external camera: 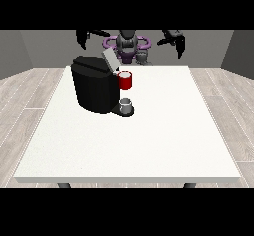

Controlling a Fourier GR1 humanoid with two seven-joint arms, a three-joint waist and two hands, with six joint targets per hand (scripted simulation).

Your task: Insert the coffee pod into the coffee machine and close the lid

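Note:
The black coffee machine (96, 88) stands on the left half of the white table (163, 136). Its grey lid (109, 59) is tilted up and open. A red thing at the machine (125, 81) sits under the lid on the side facing the table's middle. The small grey thing (143, 57) at the table's far edge is part of the robot. Both hands are raised behind the far edge and hold nothing. The hand at the view's left (87, 35) and the hand at the view's right (173, 38) each have their fingers spread.
A grey cup-like thing (126, 106) rests on the machine's base, below the red thing. The robot's torso (127, 44) is behind the table's far edge. Wooden floor surrounds the table.

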